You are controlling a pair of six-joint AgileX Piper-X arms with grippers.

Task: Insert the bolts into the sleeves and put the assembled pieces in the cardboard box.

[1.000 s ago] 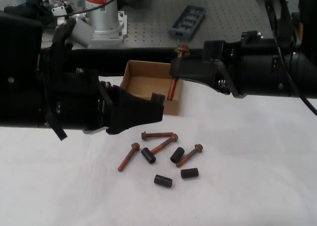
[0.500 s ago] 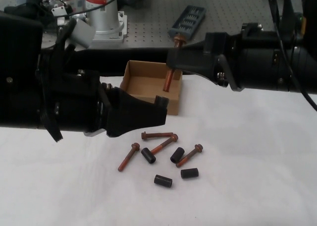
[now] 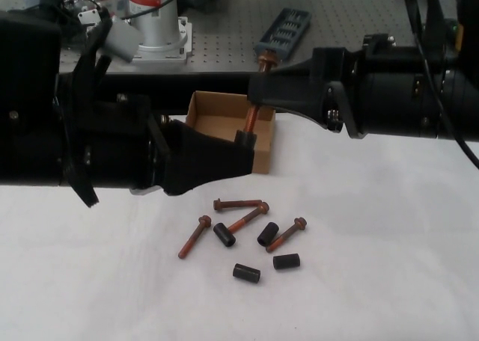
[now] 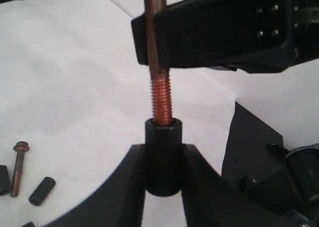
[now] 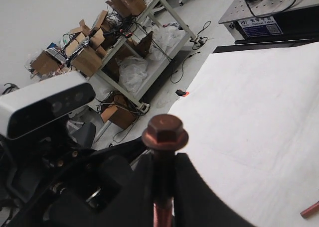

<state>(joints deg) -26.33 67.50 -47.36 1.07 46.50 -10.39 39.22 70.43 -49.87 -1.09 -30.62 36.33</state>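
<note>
between my two grippers, the first assembly is in hand. left gripper (image 4: 162, 179) is clamped on one black sleeve (image 4: 162, 137), held upright. right gripper (image 5: 162, 179) sits directly above it, closed on a bolt (image 4: 160, 95), head up. its threaded tip is just entering the sleeve mouth, not seated. cardboard box (image 3: 224, 96) lies just beyond my left fingertips. nearer than both grippers, four loose bolts (image 3: 238, 203) and four loose sleeves (image 3: 245, 273) lie on the white cloth (image 3: 374, 244). i judge the first insertion barely begun. seating, boxing and four further pairs are outstanding.
</note>
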